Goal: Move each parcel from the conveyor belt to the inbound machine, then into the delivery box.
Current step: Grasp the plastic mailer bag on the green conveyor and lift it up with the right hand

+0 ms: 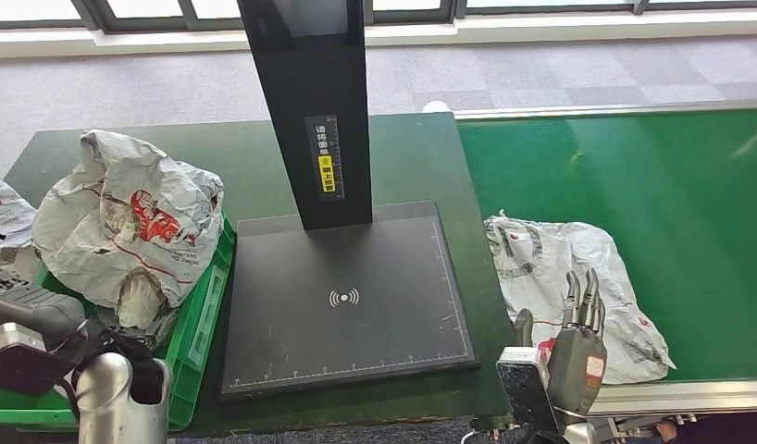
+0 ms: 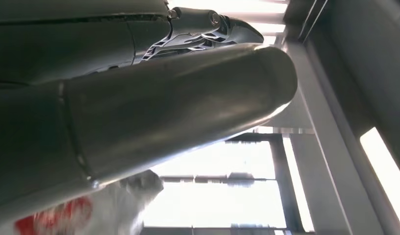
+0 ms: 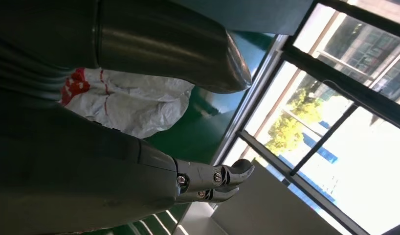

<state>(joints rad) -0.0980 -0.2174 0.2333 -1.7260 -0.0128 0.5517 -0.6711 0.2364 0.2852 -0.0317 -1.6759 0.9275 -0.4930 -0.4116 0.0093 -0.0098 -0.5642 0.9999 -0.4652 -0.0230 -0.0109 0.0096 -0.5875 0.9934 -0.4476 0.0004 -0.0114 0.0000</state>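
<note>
The right robot hand is released, fingers straight, just near the white parcel on the conveyor belt; the left robot hand holds nothing, I cannot tell how open

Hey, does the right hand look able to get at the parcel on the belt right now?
Probably yes. The right hand is open, fingers up, at the near edge of the parcel, which lies flat on the green belt. Nothing stands between them.
</note>
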